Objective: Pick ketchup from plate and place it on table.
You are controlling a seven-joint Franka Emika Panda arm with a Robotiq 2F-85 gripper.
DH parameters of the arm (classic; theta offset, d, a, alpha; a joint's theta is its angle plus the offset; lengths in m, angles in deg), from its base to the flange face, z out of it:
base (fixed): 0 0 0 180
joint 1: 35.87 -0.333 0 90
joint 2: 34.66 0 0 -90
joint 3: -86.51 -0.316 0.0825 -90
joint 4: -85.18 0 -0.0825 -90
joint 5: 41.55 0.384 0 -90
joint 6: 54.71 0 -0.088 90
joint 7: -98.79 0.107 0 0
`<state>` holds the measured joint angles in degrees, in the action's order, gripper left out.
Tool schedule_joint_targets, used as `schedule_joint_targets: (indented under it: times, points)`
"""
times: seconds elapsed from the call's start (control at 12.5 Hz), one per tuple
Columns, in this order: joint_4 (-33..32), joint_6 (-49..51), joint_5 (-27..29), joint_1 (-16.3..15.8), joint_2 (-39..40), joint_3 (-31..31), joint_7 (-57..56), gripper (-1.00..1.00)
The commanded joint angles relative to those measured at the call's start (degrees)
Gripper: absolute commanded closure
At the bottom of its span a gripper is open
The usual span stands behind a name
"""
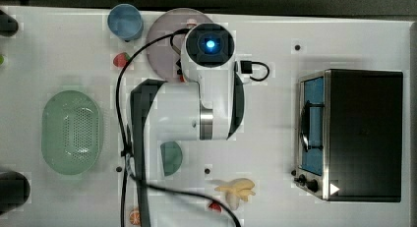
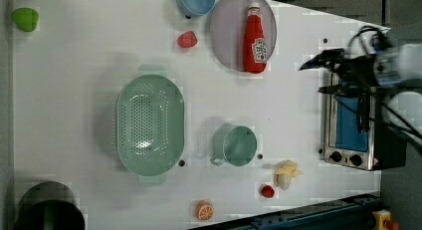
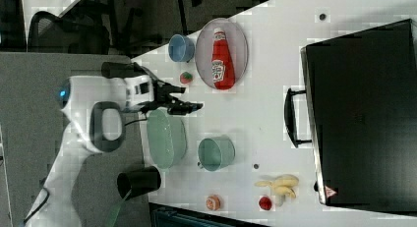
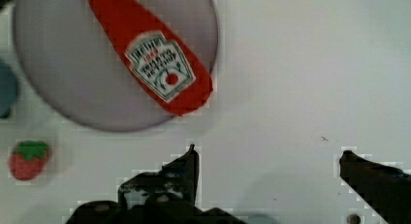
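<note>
The arm (image 1: 196,106) is showing glossy white shells, dark grey joint bands, a glowing blue light, black cables trailing behind black fingers (image 4: 184,166).

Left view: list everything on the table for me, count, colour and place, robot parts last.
ketchup: 1, red, lying on plate
plate: 1, greyish-lilac, top edge
bowl: 1, blue, left of plate
strawberry: 1, red, below bowl
basket: 1, green, centre-left
cup: 1, green, right of basket
banana: 1, pale yellow, lower right
orange half: 1, bottom edge
toaster oven: 1, silver, right
gripper: 1, black, open, right of plate
</note>
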<state>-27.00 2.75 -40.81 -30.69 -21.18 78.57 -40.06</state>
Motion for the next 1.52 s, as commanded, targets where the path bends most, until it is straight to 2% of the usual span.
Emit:
schedule_joint_targets:
  times: [0.08,0.48,0.64,1.04,1.52]
  points:
    - [0.83,-6.09,-0.08,-0.84,4.22,-0.52,-9.69,-1.00]
    - [7.62,-10.43,-0.15,-1.03,15.28,-0.57,-31.39,-1.00]
    - [11.76,-10.45,-0.18,-1.25,19.36,-0.58,-36.44,-1.00]
    - [19.57,-10.74,-2.41,-2.23,27.93,-0.57,-38.91,-1.00]
    - [24.01,-17.50,-5.72,-2.97,35.13,-0.51,-38.92,-1.00]
